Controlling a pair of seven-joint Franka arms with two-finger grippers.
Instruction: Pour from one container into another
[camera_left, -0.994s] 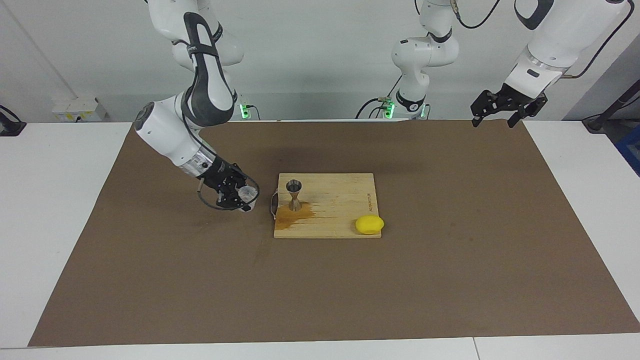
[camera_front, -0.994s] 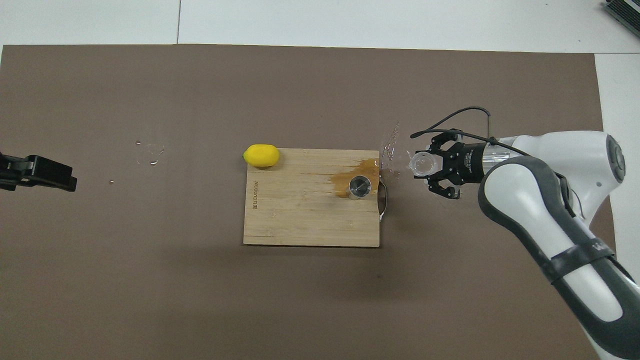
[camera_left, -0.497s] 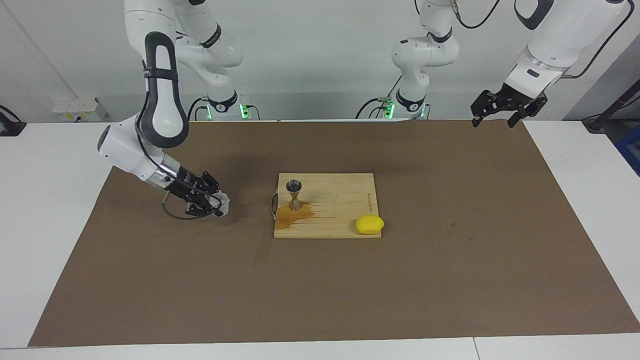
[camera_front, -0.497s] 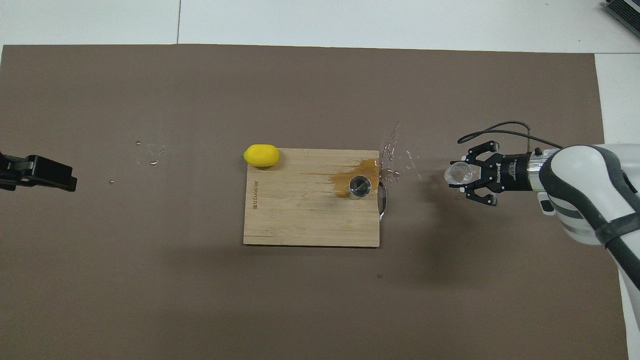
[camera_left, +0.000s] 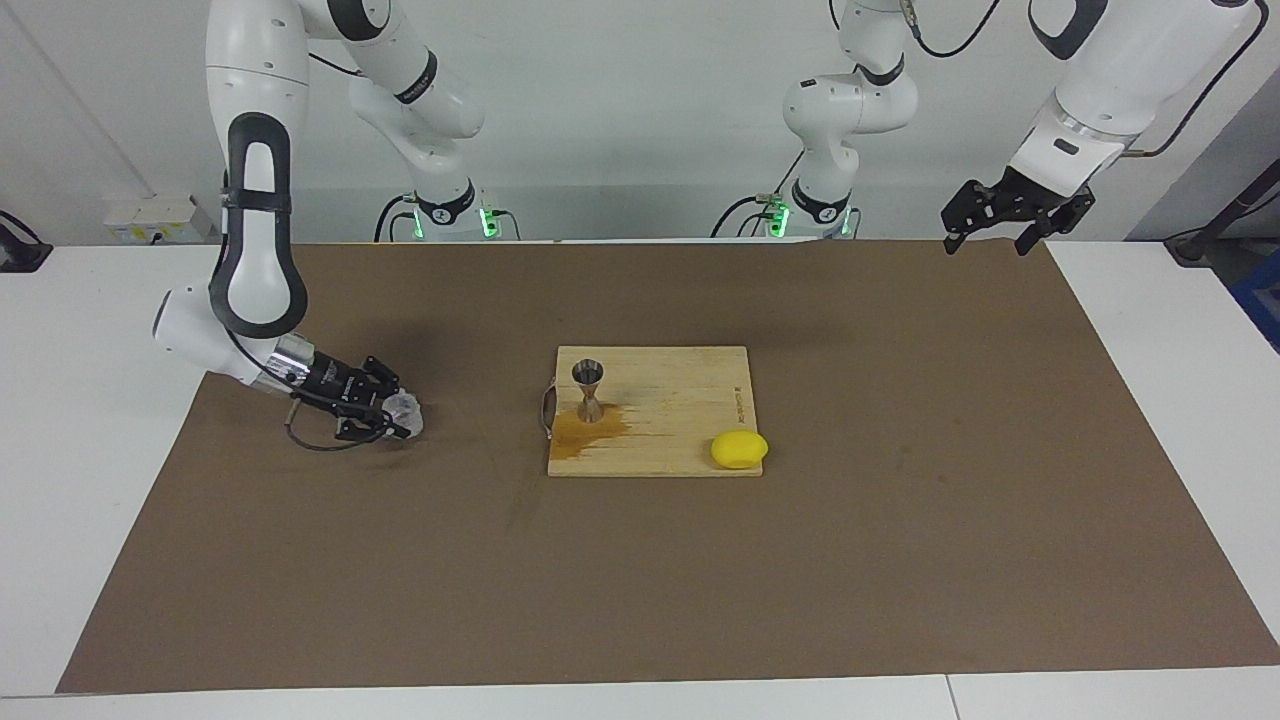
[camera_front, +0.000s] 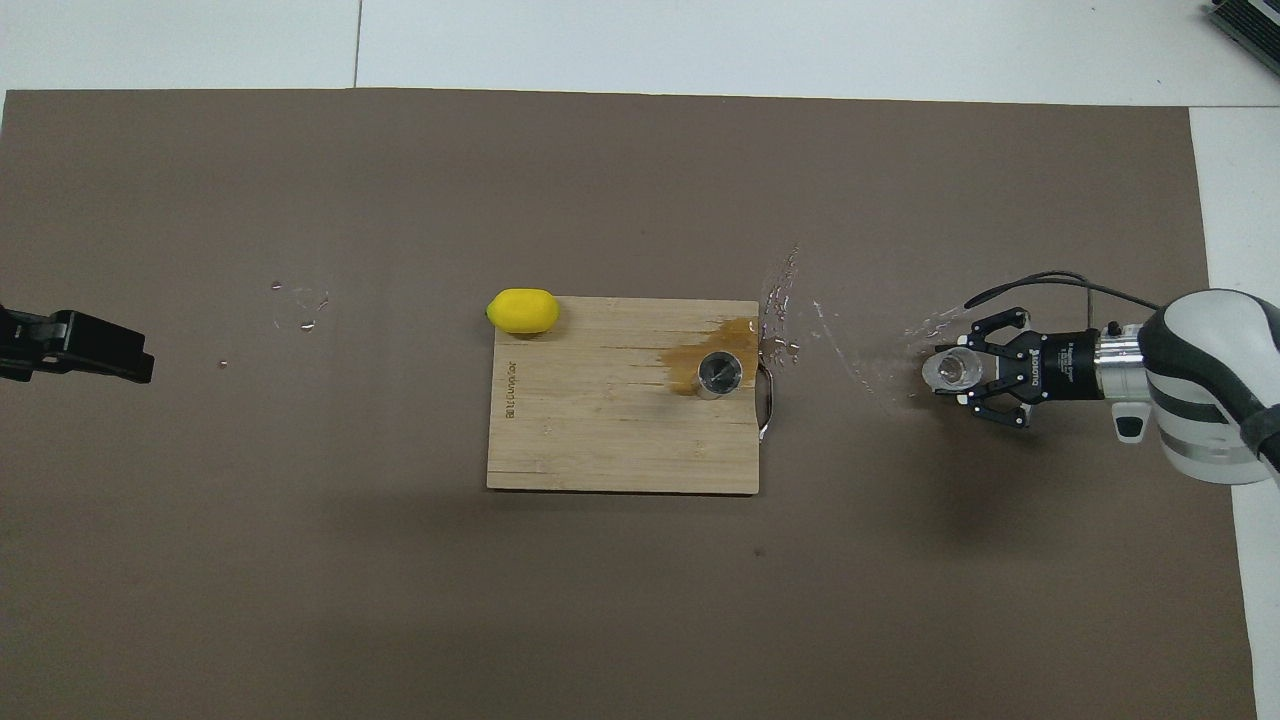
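The glass (camera_left: 404, 410) (camera_front: 951, 369) sits gripped in the right tool (camera_left: 385, 412) (camera_front: 968, 372), low over the brown mat (camera_left: 640, 580) (camera_front: 400, 600) toward the right arm's end of the table (camera_left: 90, 420); can't tell if its base touches the mat. Glass looks about upright w/ mouth up in the overhead view. Wet splashes (camera_front: 800, 320) streak the mat btwn glass and cutting board (camera_left: 680, 440) (camera_front: 600, 440).

The jigger (camera_left: 588, 390) (camera_front: 720, 373) stands upright on the board, at the edge nearest the right arm, well apart from the glass. A brown wet stain (camera_left: 585, 428) (camera_front: 700, 350) spreads on the wood around its foot. The board's metal handle (camera_left: 545, 408) (camera_front: 767, 400) is just beside the jigger. A lemon (camera_left: 739, 449) (camera_front: 522, 310) rests at the board's corner toward the left arm's end, farther from the robots.

Left tool (camera_left: 995, 225) (camera_front: 75, 345) waits raised over the mat's edge at its own end, fingers spread, empty.
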